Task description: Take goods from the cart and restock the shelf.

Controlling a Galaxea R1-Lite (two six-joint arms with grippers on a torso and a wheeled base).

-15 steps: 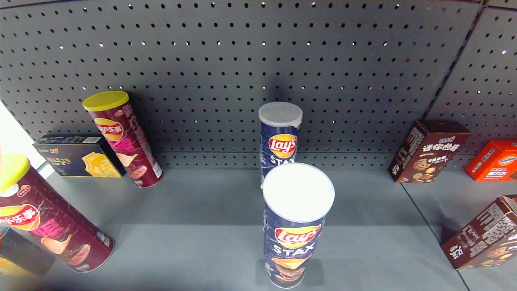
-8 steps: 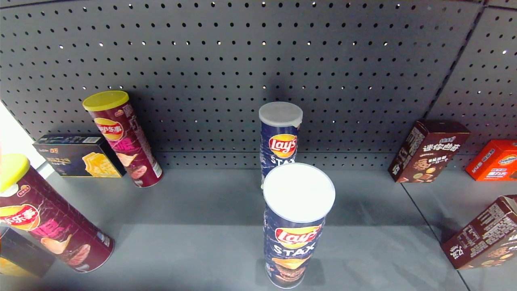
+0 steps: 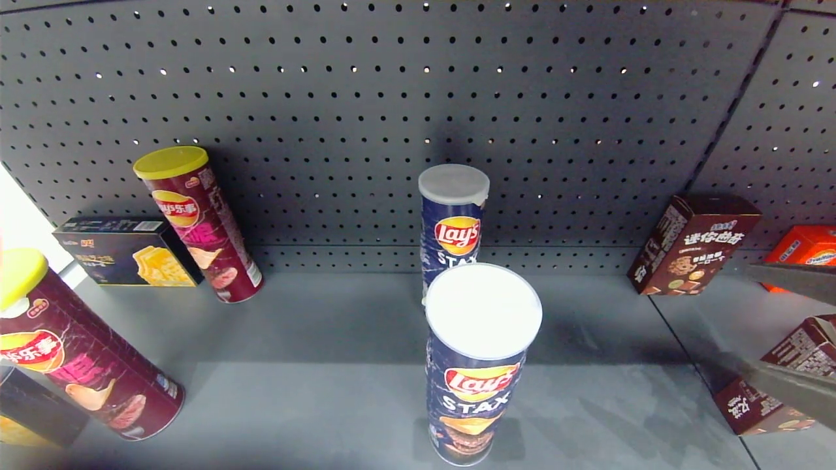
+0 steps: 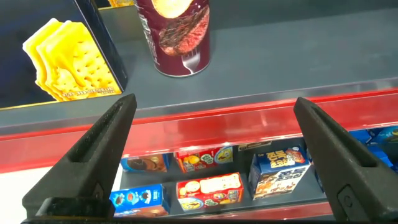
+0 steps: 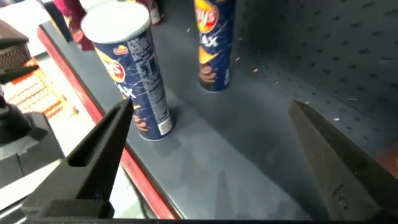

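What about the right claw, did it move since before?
Yes. The right gripper has come in from the right side of the head view; its fingers now cover parts of the orange box and the near brown box, both unmoved.

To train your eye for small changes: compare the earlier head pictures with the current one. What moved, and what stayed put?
The right gripper came in from the right edge of the head view, jaws open and empty, partly covering the brown cookie box. Nothing was grasped or released. The front blue chip can and the rear blue chip can stayed put.
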